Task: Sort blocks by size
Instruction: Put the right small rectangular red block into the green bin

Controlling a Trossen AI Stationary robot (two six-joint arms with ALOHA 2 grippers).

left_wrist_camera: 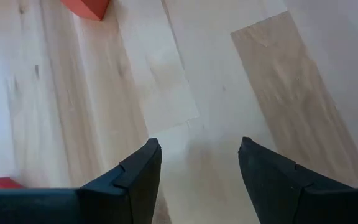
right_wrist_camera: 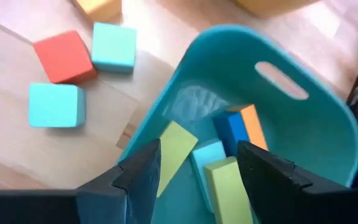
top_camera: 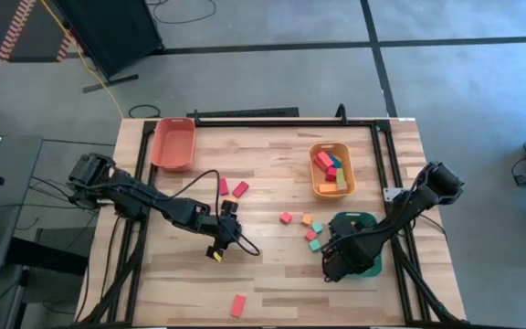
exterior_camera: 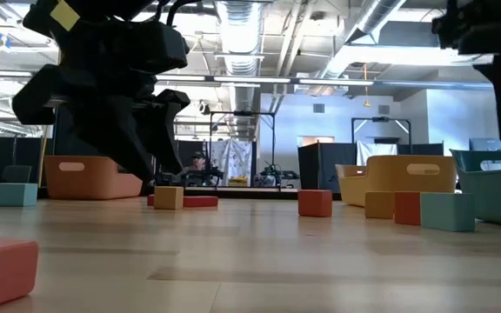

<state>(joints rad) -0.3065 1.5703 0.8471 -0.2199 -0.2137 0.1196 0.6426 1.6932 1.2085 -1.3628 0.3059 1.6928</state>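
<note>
Right wrist view alone reveals blocks point(right_wrist_camera: 229, 180) (several) inside teal tray point(right_wrist_camera: 303, 118).

Left arm reaches from 9 o'clock toward table center, left gripper point(top_camera: 219, 239) low over the wood, fingers point(left_wrist_camera: 135, 180) apart, nothing between them. Right arm comes in from 3 o'clock, right gripper point(top_camera: 334, 262) angled down, fingers point(right_wrist_camera: 143, 171) spread, empty.
</note>
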